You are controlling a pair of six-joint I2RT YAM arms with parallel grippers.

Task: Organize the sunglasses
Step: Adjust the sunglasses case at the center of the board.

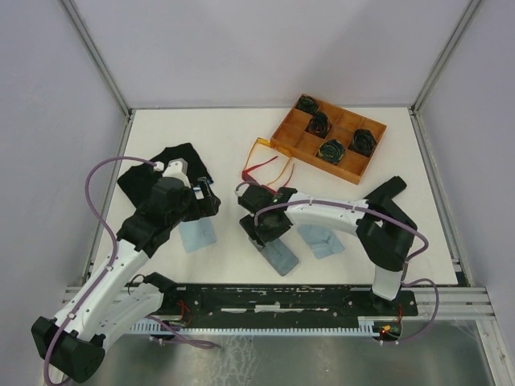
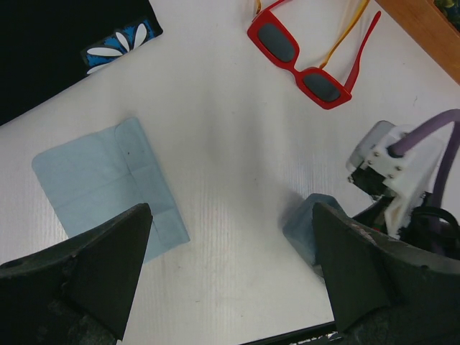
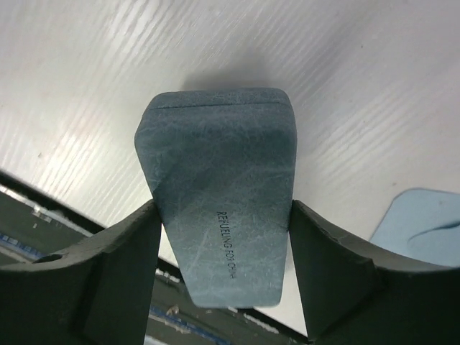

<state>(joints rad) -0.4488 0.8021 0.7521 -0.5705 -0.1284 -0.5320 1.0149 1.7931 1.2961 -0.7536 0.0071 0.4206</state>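
Near the middle of the desk (image 1: 217, 137), the right end effector (image 3: 223, 215) has its fingers pressed against both sides of a grey-blue case (image 3: 215, 165), gripping it around its middle. The red sunglasses (image 2: 298, 61) and the orange-yellow sunglasses (image 1: 269, 149) lie just beyond, by the near-left corner of the wooden tray (image 1: 287, 121); a swinging case might knock them. The left end effector (image 2: 230, 215) hangs wide open and empty above a blue cloth (image 2: 108, 187), near enough for the arms to clash.
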